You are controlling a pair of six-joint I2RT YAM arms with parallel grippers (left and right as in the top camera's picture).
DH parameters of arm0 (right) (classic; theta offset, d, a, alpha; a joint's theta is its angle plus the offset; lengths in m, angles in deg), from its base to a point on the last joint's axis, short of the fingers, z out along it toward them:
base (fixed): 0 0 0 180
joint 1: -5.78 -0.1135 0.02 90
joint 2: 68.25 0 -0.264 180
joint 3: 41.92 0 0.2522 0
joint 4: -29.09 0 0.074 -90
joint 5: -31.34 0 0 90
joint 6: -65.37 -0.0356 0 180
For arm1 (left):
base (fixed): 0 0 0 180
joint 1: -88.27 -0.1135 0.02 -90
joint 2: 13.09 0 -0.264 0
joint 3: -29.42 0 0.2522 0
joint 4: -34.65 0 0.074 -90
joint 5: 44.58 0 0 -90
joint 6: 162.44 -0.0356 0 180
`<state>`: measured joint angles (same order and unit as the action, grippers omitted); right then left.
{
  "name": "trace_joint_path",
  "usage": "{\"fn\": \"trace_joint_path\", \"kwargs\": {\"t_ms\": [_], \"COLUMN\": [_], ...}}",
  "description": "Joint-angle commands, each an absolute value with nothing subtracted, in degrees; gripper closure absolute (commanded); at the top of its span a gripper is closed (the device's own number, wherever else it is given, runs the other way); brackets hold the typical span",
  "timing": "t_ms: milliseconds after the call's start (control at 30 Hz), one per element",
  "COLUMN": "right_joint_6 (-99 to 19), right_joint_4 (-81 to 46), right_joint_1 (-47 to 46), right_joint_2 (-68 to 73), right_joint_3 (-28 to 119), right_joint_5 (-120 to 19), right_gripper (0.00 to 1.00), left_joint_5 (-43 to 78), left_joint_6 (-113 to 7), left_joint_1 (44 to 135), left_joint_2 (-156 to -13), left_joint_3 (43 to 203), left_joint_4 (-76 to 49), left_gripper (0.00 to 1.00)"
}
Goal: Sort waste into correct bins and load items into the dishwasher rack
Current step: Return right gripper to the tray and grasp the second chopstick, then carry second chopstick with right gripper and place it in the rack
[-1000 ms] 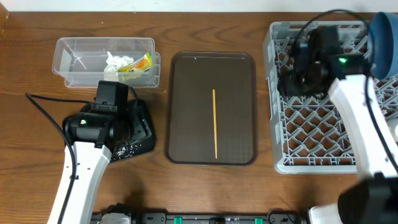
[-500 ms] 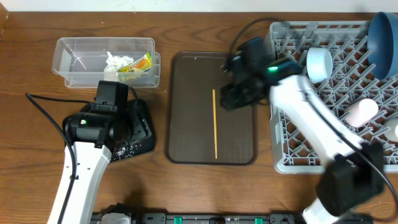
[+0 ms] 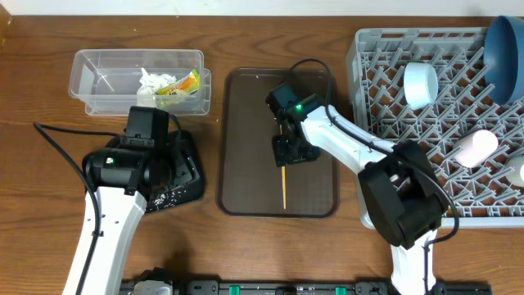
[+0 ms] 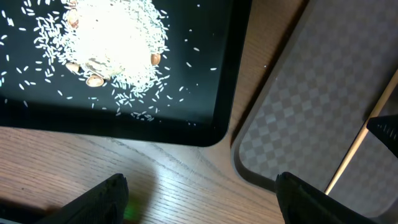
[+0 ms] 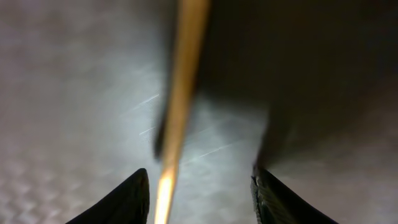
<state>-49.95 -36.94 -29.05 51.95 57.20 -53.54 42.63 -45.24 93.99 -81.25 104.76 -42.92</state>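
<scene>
A wooden chopstick (image 3: 283,187) lies lengthwise on the brown serving tray (image 3: 246,139). My right gripper (image 3: 288,152) is low over its middle, open, with the chopstick (image 5: 177,112) between the fingers (image 5: 199,193). My left gripper (image 4: 202,199) is open and empty, hovering over the table by the black tray (image 3: 187,176), which holds rice scraps (image 4: 115,37). The clear tub (image 3: 106,78) holds the tissue (image 3: 151,82) and the wrapper (image 3: 182,85). The grey rack (image 3: 426,147) holds the blue plate (image 3: 506,49), the white cup (image 3: 421,83) and the pink cup (image 3: 475,147).
The brown tray's corner (image 4: 298,124) shows in the left wrist view, beside the black tray's corner (image 4: 211,124). A black cable (image 3: 57,147) runs over the table left of my left arm. The rack stands against the table's right edge.
My right arm has swung left from over the rack to the brown tray and come down over the chopstick. The left arm has not moved.
</scene>
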Motion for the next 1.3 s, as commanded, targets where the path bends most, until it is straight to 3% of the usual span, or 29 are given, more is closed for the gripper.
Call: {"fn": "trace_joint_path", "kwargs": {"t_ms": [0, 200, 500, 633, 900, 1267], "right_joint_6": [-56.07, -59.56, -59.94, -59.94, -56.50, -40.92], "right_joint_4": [-37.45, -39.92, -40.62, -40.57, -40.68, -46.89], "right_joint_1": [-29.88, -29.85, -29.85, -29.88, -28.30, -17.16], "right_joint_2": [53.66, 53.83, 53.83, 53.83, 49.81, 28.30], "right_joint_3": [56.90, 56.90, 56.90, 56.90, 57.53, 59.59], "right_joint_5": [-58.39, -63.33, -63.35, -62.87, -59.64, -59.72], "right_gripper": [0.50, 0.53, 0.89, 0.98, 0.99, 0.99], "left_joint_5": [43.33, 43.33, 43.33, 43.33, 43.33, 43.33], "left_joint_6": [-44.91, -44.91, -44.91, -44.91, -44.91, -44.89], "left_joint_1": [93.70, 93.70, 93.70, 93.70, 93.70, 93.70], "left_joint_2": [-81.47, -81.47, -81.47, -81.47, -81.47, -81.47], "left_joint_3": [105.29, 105.29, 105.29, 105.29, 105.29, 105.29], "left_joint_4": [-43.16, -43.16, -43.19, -43.16, -43.38, -43.34], "left_gripper": [0.21, 0.21, 0.21, 0.21, 0.21, 0.21]}}
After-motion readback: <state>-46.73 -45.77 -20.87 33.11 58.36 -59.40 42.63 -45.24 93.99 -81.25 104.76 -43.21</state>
